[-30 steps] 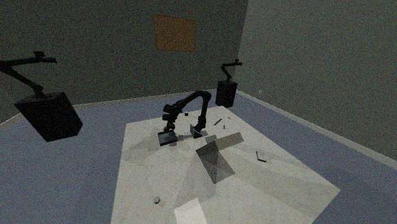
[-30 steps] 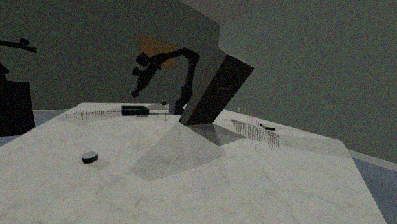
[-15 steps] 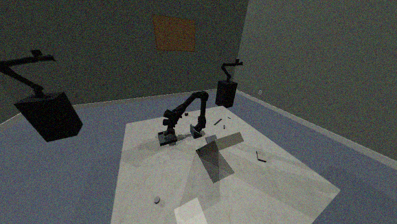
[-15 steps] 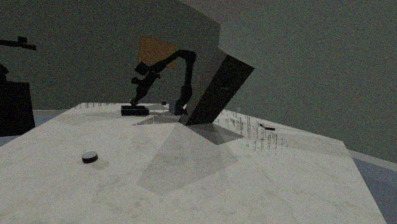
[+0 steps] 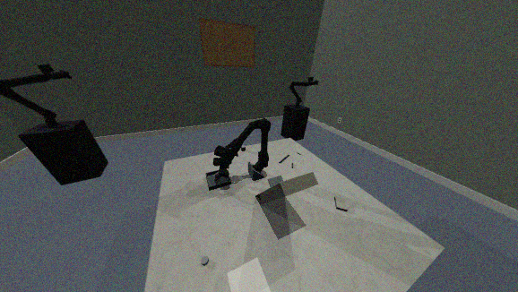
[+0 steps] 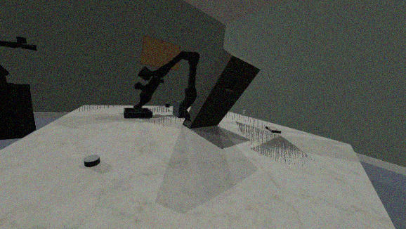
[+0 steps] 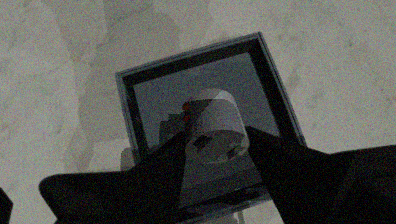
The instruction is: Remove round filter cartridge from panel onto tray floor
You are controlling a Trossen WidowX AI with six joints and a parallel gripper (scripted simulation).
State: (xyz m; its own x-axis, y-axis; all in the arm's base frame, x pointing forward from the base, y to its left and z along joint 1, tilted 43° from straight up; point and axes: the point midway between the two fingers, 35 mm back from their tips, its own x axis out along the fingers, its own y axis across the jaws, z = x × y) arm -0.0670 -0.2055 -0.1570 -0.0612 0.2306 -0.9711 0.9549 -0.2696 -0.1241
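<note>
The filter cartridge [image 7: 215, 117] is out of the service panel [image 5: 270, 197] [image 6: 226, 93], so the extraction looks done. It sits in the end effector [image 5: 221, 173] [image 6: 138, 104] [image 7: 218, 133], pinched between the two fingers, its slotted face turned towards the wrist camera. In the wrist view it shows against the floor of the tray [image 5: 218, 186] [image 6: 138, 114] [image 7: 192, 61], within the outline of the walls. The other two views put the end effector low over the tray, with the panel leaning well apart from it on the tabletop [image 5: 193, 224] [image 6: 123, 190] [image 7: 325, 90].

By my reckoning the carry is all but finished and the setting down is the step in hand. Whether the cartridge already touches the tray floor, I cannot tell: its lower side is hidden, and in the top and exterior views it is too dark to pick out at the tray.

What is left is to make sure it bears on the tray floor, spread the fingers until both sides come free, then back away from the tray without brushing its walls. Letting go while there is a gap beneath could make it tip or roll against a tray wall. The release and the final clearance are not yet done
</note>
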